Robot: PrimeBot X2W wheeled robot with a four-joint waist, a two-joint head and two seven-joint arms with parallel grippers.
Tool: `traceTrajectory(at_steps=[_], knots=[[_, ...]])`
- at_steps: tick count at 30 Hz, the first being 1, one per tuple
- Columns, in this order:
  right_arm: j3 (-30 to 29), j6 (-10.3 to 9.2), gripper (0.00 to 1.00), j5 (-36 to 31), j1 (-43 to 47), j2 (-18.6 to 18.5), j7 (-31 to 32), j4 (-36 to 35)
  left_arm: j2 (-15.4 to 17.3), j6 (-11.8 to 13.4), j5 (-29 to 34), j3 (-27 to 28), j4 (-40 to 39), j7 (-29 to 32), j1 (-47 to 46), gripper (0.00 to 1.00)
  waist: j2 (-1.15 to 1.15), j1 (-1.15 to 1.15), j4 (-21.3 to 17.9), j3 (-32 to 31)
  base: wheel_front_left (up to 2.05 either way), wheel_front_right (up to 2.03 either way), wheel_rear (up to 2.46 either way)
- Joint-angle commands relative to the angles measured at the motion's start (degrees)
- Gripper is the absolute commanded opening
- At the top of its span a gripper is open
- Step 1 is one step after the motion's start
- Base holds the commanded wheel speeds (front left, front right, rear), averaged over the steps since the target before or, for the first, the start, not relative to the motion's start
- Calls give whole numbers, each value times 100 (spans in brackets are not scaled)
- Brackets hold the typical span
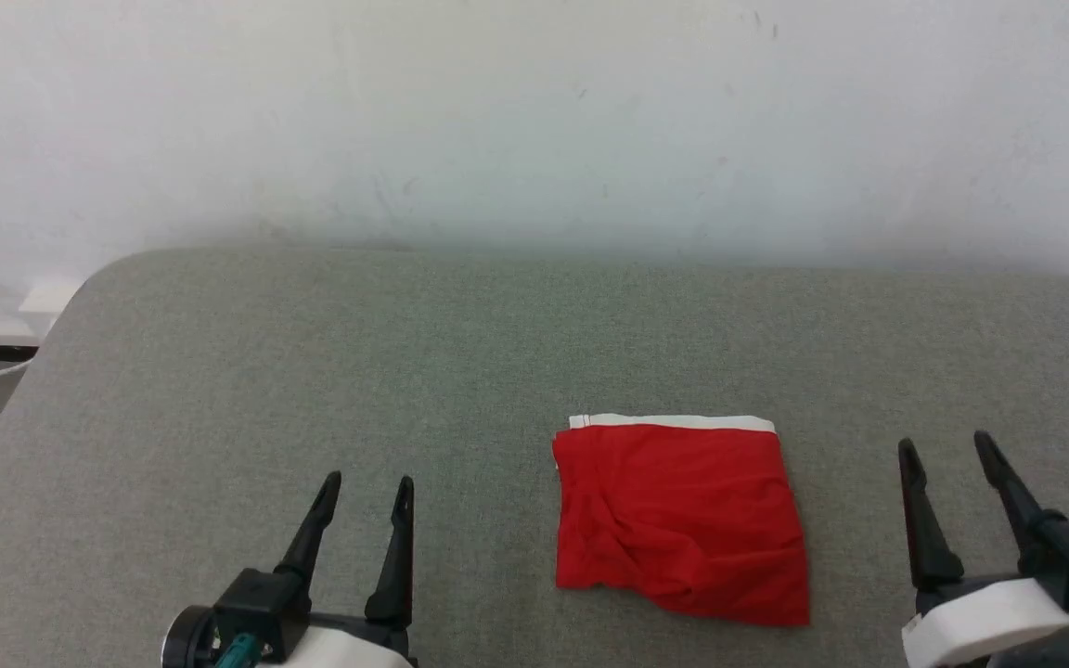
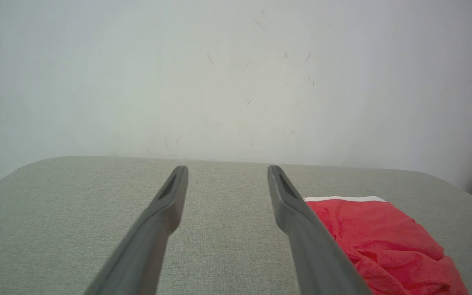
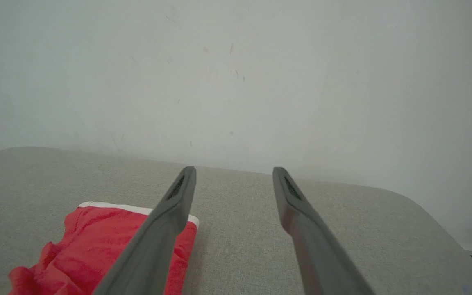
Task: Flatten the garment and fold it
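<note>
left pincer (image 1: 370, 479) near garment (image 1: 678, 515) (white trim (image 1: 674, 421) toward wall (image 1: 534, 121))

no readable text, labels or signs

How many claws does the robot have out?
2. The left gripper is left of the shorts, and the right gripper is on their right. Both are open and hold nothing.
</note>
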Motion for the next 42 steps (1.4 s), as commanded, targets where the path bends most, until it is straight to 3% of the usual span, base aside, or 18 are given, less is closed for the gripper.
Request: traceTrajectory(at_steps=[1, 9, 14, 19, 24, 28, 31, 35, 41, 42], knots=[[14, -6, 100, -25, 84, 46, -46, -45, -7, 13, 59, 30, -40, -28, 113, 100, 0, 0, 1, 13, 0, 0, 0], [64, -6, 100, 26, 354, 172, -17, -117, -8, 20, 107, 36, -116, -28, 140, 100, 0, 0, 36, 69, 0, 0, 0], [105, -6, 100, 65, 344, 164, 427, -192, -9, 19, 100, -20, -125, -28, 83, 100, 0, 0, 108, 198, 0, 0, 0], [340, -6, 100, 625, 45, -177, 1810, -254, -9, -2, 98, -93, -103, -28, -44, 100, 0, 0, 203, 496, 0, 0, 0], [609, -6, 100, 1683, -580, -642, 3436, -165, -9, -18, 74, -226, -24, -28, -240, 100, 0, 0, 361, 863, 0, 0, 0], [502, -6, 100, 2384, -1069, -689, 4650, 195, -9, -4, 39, -349, 26, -28, -409, 100, 0, 0, 526, 1109, 0, 0, 0], [387, -6, 100, 2555, -1356, -641, 5460, 530, -9, 11, 15, -448, 64, -28, -532, 100, 0, 0, 666, 1252, 0, 0, 0], [316, -6, 100, 2466, -1670, -533, 5925, 898, -9, 40, -12, -562, 104, -28, -665, 100, 0, 0, 841, 1391, 0, 0, 0], [534, -6, 100, 2148, -1795, -414, 6061, 1491, -9, 89, -37, -637, 109, -28, -754, 100, 0, 0, 996, 1465, 0, 0, 0], [589, -6, 88, 2115, -1792, -400, 6058, 1587, -9, 94, -38, -643, 115, -28, -757, 100, 0, 0, 1006, 1460, 0, 0, 0]])
